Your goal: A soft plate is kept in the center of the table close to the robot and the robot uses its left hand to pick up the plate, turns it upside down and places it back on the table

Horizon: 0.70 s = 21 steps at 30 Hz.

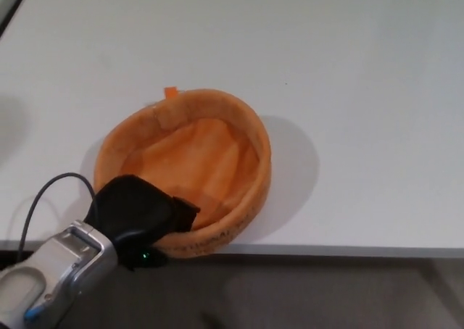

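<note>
Left robot hand [138, 214] comes in from near left, forearm angled up-right, fingers clamped over the plate's near-left rim. Plate [217, 137] is orange, soft, bowl-like, open side up, small tab at far rim, sitting at the worktop's [348, 68] near edge. Bare worktop far and right.

The soft plate [210, 137] reads as orange cloth, matt and slightly fuzzy, its floor wrinkled and its thick rim lumpy, with a small orange tag [170, 93] at the far edge. Under it, the white table [348, 68] looks smooth with a faint satin sheen. The left hand [138, 213] is matt black, plastic or rubber-like, on a forearm [51, 285] of glossy silver-grey casing.
</note>
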{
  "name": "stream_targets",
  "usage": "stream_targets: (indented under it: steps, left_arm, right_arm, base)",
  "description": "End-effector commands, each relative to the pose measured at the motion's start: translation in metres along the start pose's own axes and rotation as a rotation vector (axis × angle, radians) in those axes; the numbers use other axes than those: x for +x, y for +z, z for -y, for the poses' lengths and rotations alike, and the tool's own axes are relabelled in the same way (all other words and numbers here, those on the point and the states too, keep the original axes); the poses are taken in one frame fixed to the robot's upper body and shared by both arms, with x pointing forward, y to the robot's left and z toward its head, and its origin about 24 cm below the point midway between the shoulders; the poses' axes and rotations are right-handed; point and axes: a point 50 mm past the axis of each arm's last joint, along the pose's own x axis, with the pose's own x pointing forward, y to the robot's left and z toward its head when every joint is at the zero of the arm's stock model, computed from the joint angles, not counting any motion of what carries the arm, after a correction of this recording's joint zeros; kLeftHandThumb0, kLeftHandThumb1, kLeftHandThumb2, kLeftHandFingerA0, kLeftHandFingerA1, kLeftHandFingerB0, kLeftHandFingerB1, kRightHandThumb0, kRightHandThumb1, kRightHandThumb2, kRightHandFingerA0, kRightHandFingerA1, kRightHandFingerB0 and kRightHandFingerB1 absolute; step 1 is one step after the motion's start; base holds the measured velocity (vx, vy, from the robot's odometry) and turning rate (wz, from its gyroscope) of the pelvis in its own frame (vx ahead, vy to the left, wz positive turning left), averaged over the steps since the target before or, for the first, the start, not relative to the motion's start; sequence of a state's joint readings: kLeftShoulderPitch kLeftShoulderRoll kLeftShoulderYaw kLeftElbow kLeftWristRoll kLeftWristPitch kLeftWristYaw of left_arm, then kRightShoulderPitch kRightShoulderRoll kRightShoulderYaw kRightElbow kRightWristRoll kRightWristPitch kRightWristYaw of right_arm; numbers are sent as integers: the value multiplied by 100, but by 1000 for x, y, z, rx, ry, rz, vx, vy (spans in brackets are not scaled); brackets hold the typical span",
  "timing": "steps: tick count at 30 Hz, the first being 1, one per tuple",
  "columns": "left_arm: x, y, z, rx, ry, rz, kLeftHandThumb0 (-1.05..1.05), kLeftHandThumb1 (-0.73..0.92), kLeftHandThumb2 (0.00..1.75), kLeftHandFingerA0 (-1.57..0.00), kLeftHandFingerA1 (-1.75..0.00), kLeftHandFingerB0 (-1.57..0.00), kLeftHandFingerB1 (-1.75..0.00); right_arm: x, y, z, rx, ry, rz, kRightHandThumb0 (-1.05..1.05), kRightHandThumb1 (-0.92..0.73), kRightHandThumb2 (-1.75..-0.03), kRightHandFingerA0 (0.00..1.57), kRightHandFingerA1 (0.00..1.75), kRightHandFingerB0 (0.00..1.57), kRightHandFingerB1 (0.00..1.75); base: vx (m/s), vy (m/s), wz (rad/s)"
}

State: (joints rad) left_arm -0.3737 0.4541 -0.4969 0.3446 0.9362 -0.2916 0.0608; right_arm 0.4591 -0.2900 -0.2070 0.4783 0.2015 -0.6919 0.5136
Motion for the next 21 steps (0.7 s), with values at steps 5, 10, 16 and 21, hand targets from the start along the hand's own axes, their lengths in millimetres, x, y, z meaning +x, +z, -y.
stream_targets:
  steps: [5, 10, 16, 21]
  left_arm:
    - [-4, 24, 4, -439, -153, 79, -23, 58, 55, -84, -175, -70, -175]
    - [-1, 56, 6, -483, -163, 171, -27, 56, 61, -87, -175, -76, -167]
    - [3, 68, -10, -677, -153, 221, -24, 55, 65, -90, -175, -78, -166]
    - [10, 77, -32, -965, -88, 273, -19, 45, 85, -95, -175, -78, -175]
  right_arm:
    - [-4, -6, 3, 1, -32, -46, -60, -84, -66, 58, 48, 35, 31]
    - [-5, -8, 0, 9, -38, -60, -59, -70, -101, 51, 60, 27, 48]
    - [-5, -8, 3, -13, -47, -63, -61, -70, -102, 51, 60, 28, 48]
    - [-4, -7, 2, -23, -46, -64, -58, -85, -66, 59, 47, 36, 32]
  base:
    - [0, 0, 0]
    - [0, 0, 0]
    - [0, 0, 0]
    - [0, 0, 0]
